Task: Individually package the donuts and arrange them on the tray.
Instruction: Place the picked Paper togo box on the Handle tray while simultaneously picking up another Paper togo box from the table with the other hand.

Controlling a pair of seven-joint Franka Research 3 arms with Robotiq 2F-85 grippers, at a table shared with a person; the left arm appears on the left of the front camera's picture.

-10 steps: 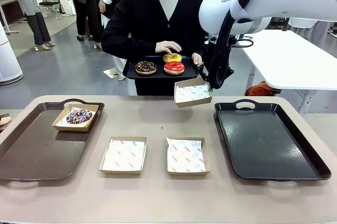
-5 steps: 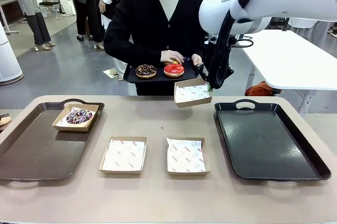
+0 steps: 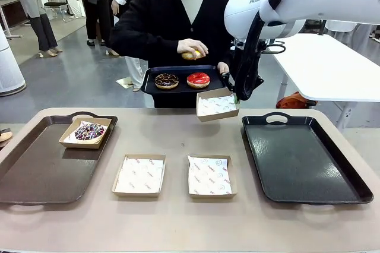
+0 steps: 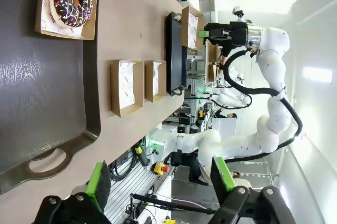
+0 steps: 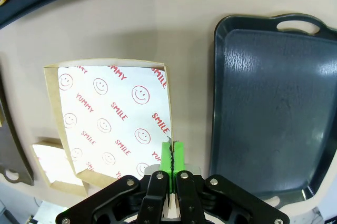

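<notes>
Front view, right pincer [image 3: 236, 97]: clamped tight on the right rim of a box [image 3: 217, 105], lifted over the far side of the table [image 3: 178, 134].
Yellow donut [image 3: 192, 54]: in the person's hand [image 3: 193, 47], above the box, slightly left and farther off.
Nearer arm: the right one. The left pincer [image 4: 160, 176] gapes empty at the table's left.

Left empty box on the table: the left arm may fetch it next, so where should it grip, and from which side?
The box lies flat, shallow and open-topped, with thin upright walls, so probably pinch its left wall from above, straddling it; that side faces away from the other box. The right gripper holds a third box by a wall likewise.
</notes>
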